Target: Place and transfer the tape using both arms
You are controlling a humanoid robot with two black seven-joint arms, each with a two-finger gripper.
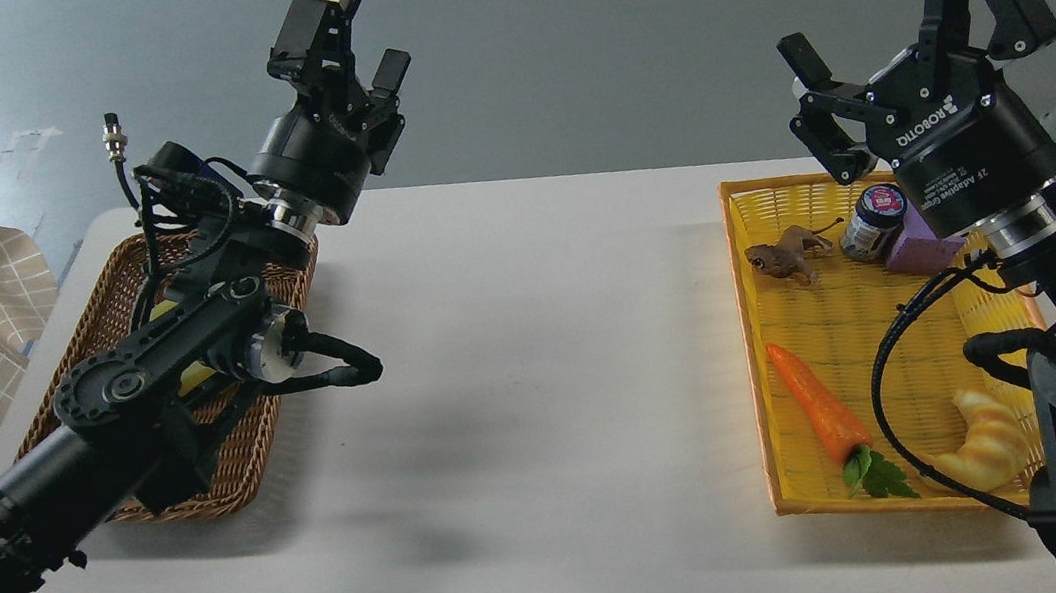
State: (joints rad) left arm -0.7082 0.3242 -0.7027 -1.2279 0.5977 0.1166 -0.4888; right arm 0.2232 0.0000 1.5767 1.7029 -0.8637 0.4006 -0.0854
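White table [535,356] bare between brown basket [237,473] and yellow basket [758,349]

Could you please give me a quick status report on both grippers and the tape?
Left gripper open, empty, raised over brown wicker basket. Right gripper open, empty, above yellow basket. Tape not clearly visible; only a yellow sliver behind left arm. Table between baskets unobstructed.

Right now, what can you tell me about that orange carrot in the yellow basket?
The carrot looks like a plastic toy: a smooth, bright orange cone with a small bunch of green leaves at its thick end. It lies flat on the woven floor of the yellow basket, near the basket's left wall, pointed tip toward the far side and leaves toward me. A black cable passes close by the leaves. Nothing is holding it.
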